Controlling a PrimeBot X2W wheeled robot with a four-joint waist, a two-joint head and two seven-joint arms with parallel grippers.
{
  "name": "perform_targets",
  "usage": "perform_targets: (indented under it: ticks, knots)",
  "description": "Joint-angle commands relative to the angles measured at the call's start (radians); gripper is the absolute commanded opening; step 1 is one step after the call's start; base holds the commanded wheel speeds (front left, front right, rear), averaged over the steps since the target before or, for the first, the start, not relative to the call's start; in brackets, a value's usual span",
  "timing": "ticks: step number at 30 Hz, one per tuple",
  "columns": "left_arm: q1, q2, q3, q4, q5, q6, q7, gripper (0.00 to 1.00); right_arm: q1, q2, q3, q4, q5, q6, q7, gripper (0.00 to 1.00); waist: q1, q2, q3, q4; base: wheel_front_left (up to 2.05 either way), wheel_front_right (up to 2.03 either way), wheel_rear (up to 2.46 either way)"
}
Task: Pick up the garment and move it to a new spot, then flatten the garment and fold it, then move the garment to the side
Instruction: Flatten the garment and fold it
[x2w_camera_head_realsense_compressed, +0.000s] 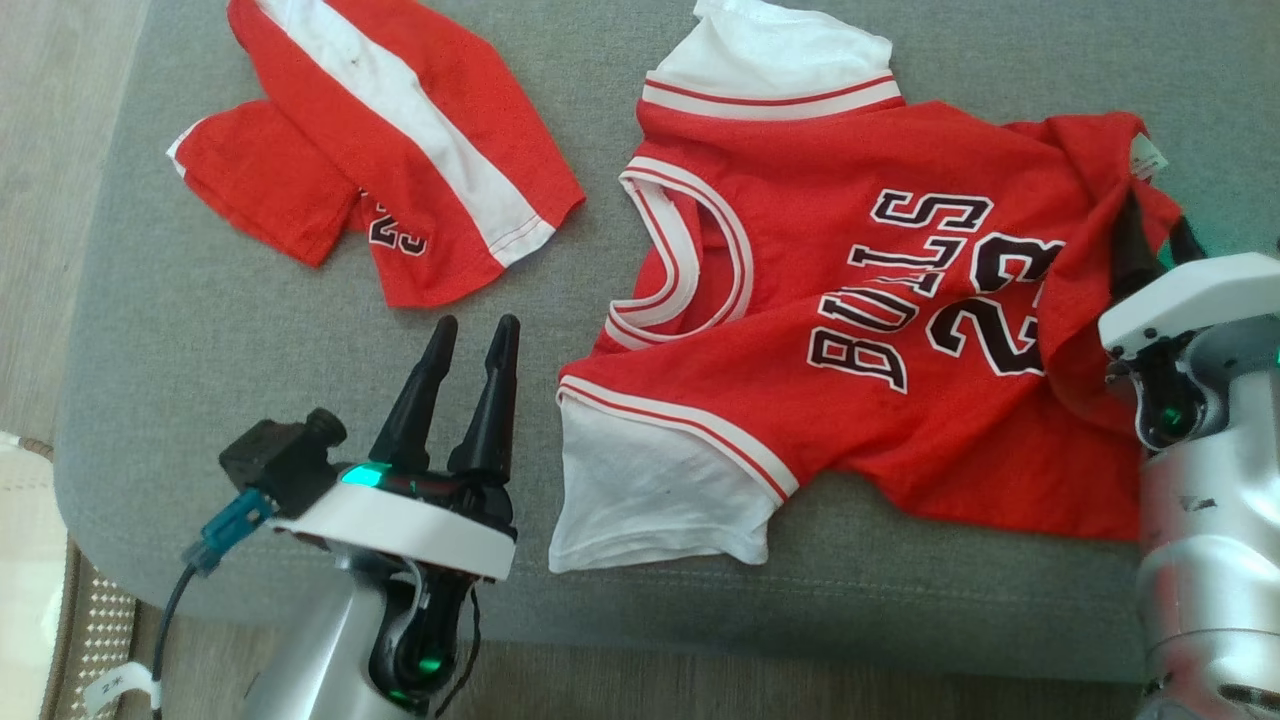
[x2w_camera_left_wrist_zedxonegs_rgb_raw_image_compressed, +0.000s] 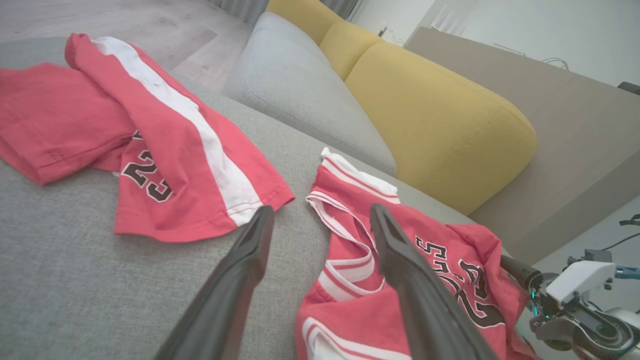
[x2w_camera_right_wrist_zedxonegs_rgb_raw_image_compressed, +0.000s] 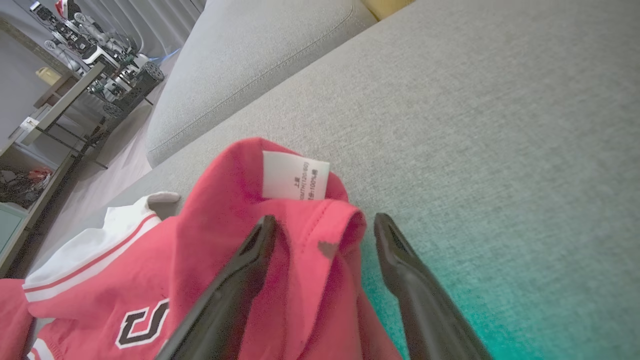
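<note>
My left claw (x2w_camera_head_realsense_compressed: 477, 322) sat nearest, low at my left side. Its two dark fingers stood apart with nothing between them, over the bare grey sofa seat (x2w_camera_head_realsense_compressed: 200, 330). The garment (x2w_camera_head_realsense_compressed: 850, 330) lay just to that claw's right, not touching it. It was chest up, with the black-and-white lettering and number showing and the neck opening turned toward my left claw. One white sleeve lay near my edge of the seat and the other at the far edge. In the left wrist view, the striped collar trim (x2w_camera_left_wrist_zedxonegs_rgb_raw_image_compressed: 350, 260) showed between my left fingers and past them.

My right claw (x2w_camera_head_realsense_compressed: 1158, 240) was at the garment's other end, at the hem. There the red cloth was bunched and raised into a fold carrying a white label (x2w_camera_right_wrist_zedxonegs_rgb_raw_image_compressed: 295, 175). That claw's fingers also stood apart and straddled the edge of the fold, one over the red cloth and the other over the grey seat beside it. They were not clamped on the cloth, and I could not tell whether they touched it.

A pair of red shorts (x2w_camera_head_realsense_compressed: 400, 160) with a white stripe lay crumpled on the seat beyond my left claw, apart from the garment. Yellow cushions (x2w_camera_left_wrist_zedxonegs_rgb_raw_image_compressed: 440, 115) ran behind the seat.
</note>
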Motion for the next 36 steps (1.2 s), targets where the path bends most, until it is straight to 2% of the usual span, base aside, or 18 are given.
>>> perform_targets:
  ticks: [1, 2, 3, 13, 22, 29, 36]
  knots:
    - [-0.032, 0.017, 0.024, -0.029, -0.009, -0.006, -0.012, 1.0, -0.039, 0.007, 0.017, -0.013, 0.004, 0.0, -0.017, 0.82, 0.0, 0.0, 0.0, 0.0, 0.0, 0.0, 0.0]
    - [-0.033, 0.018, 0.025, -0.027, -0.009, -0.006, -0.012, 1.0, -0.044, 0.007, 0.018, -0.001, 0.004, 0.0, -0.023, 0.45, 0.0, 0.0, 0.0, -0.001, 0.0, 0.0, 0.0]
    - [-0.033, 0.018, 0.026, -0.026, -0.009, -0.006, -0.012, 1.0, -0.048, 0.007, 0.02, 0.008, 0.006, 0.0, -0.03, 0.0, 0.0, 0.0, -0.001, -0.002, 0.0, 0.0, 0.0]
    - [-0.029, 0.018, 0.026, -0.013, -0.006, -0.006, -0.012, 1.0, -0.046, 0.007, 0.059, 0.012, -0.059, 0.0, -0.108, 0.0, 0.0, 0.0, -0.022, -0.028, 0.0, 0.0, 0.0]
    - [-0.012, 0.013, 0.029, -0.003, -0.007, -0.006, -0.012, 1.0, -0.015, -0.003, 0.077, -0.108, -0.176, 0.0, -0.12, 0.0, 0.0, 0.0, -0.076, -0.055, 0.0, 0.0, 0.0]
    - [0.013, 0.003, 0.037, -0.005, -0.012, -0.006, -0.012, 1.0, -0.003, -0.057, 0.118, -0.272, -0.331, 0.0, -0.023, 0.0, 0.0, 0.0, -0.116, -0.064, 0.0, 0.0, 0.0]
    - [0.001, -0.004, 0.023, -0.015, -0.019, -0.006, -0.012, 1.0, -0.066, -0.162, 0.137, -0.285, -0.396, 0.0, 0.097, 0.0, 0.0, 0.0, -0.073, -0.024, 0.0, 0.0, 0.0]
